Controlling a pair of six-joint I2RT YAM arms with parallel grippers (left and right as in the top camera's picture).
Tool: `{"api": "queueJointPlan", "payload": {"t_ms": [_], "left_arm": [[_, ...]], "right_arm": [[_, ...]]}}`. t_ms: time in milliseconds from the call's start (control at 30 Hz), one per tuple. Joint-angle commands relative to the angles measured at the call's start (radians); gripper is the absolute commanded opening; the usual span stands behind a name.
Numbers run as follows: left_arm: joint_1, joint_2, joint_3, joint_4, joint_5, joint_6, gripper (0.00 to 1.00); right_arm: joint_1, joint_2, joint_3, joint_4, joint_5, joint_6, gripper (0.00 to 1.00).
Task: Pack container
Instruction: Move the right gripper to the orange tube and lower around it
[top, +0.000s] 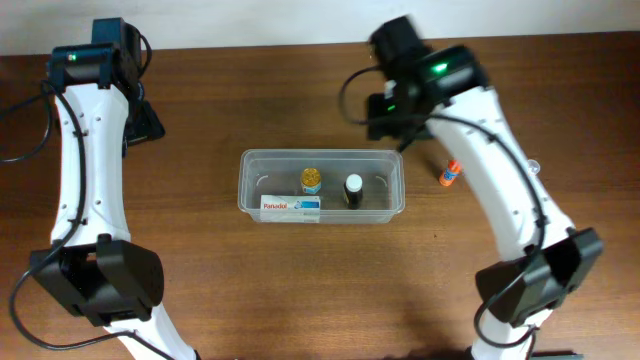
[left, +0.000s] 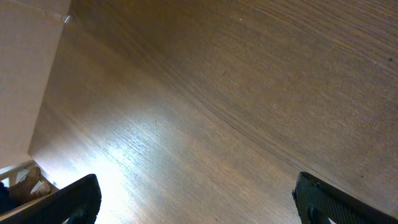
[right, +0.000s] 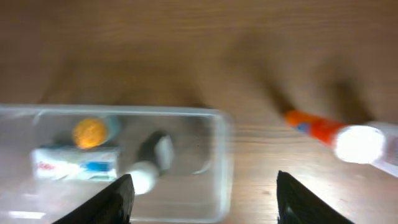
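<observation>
The clear container (top: 397, 185) stands mid-table. In it are a yellow-capped bottle (top: 311, 180), a dark bottle with a white cap (top: 353, 189) and a white box with blue and red print (top: 291, 207). An orange tube (top: 450, 174) lies on the table to the right of the container. My right gripper (top: 393, 122) hovers behind the container's right end, open and empty. Its blurred wrist view shows the container (right: 222, 155), the box (right: 78, 163), the tube (right: 310, 127) and the open jaws (right: 205, 199). My left gripper (top: 147, 118) is at the far left, open over bare wood (left: 199, 205).
A white and clear bottle (top: 533, 165) lies partly hidden under the right arm, right of the orange tube. The wall edge runs along the back of the table. Both arm bases stand at the front left and front right corners.
</observation>
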Motion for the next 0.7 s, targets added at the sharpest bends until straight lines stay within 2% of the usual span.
{"api": "queueJointPlan", "payload": {"t_ms": [0, 233, 367, 667], "left_arm": [[0.001, -0.007, 0.003, -0.001, -0.014, -0.006, 0.99], [0.001, -0.007, 0.003, -0.001, -0.014, -0.006, 0.99], [0.001, -0.007, 0.003, -0.001, -0.014, -0.006, 0.99], [0.001, -0.007, 0.003, -0.001, -0.014, -0.006, 0.99]], "right_arm": [[-0.098, 0.0, 0.019, -0.034, 0.033, -0.025, 0.65], [-0.224, 0.001, 0.011, -0.068, 0.032, -0.12, 0.66], [-0.269, 0.002, 0.011, -0.072, 0.032, -0.122, 0.67], [-0.287, 0.004, -0.025, -0.051, 0.032, -0.134, 0.7]]}}
